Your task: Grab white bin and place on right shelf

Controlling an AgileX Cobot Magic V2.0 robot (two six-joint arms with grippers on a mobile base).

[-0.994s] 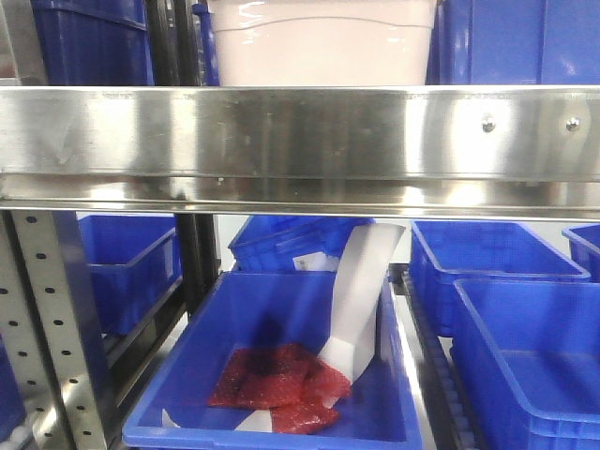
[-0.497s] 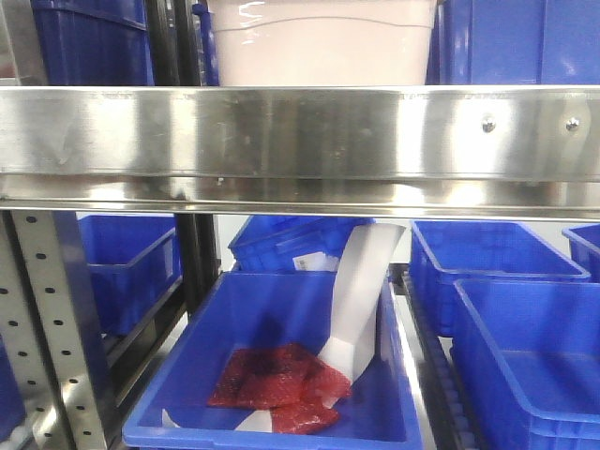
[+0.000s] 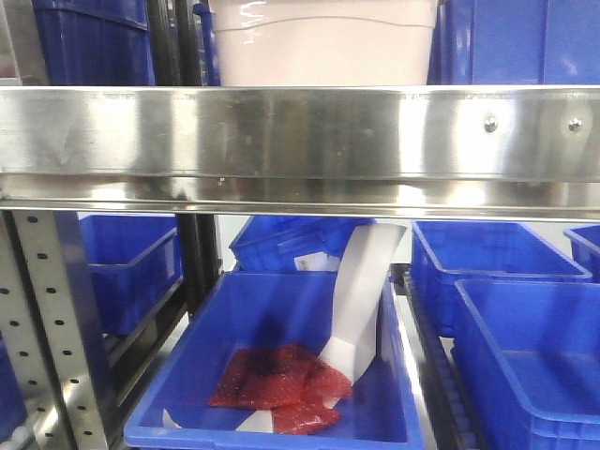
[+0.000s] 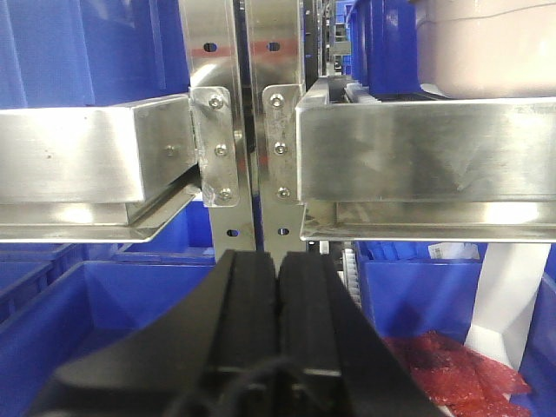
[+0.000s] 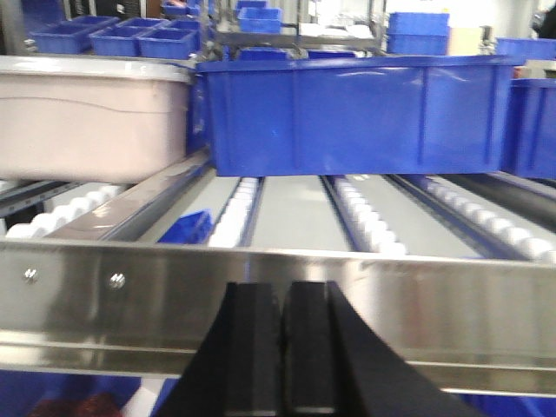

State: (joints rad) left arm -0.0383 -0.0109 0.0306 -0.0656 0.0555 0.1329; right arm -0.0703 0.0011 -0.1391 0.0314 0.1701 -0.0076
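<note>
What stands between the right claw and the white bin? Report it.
The shelf's steel front rail runs across just ahead of the shut right claw; the white bin sits behind it, to the left, on rollers. Nothing else visible intervenes.

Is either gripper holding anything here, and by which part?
Nothing is held: left gripper and right gripper are both shut empty, short of the white bin.

Steel shelf (image 3: 300, 131) (roller deck) carries white bin (image 3: 323, 42), blue bins (image 5: 352, 109)
</note>
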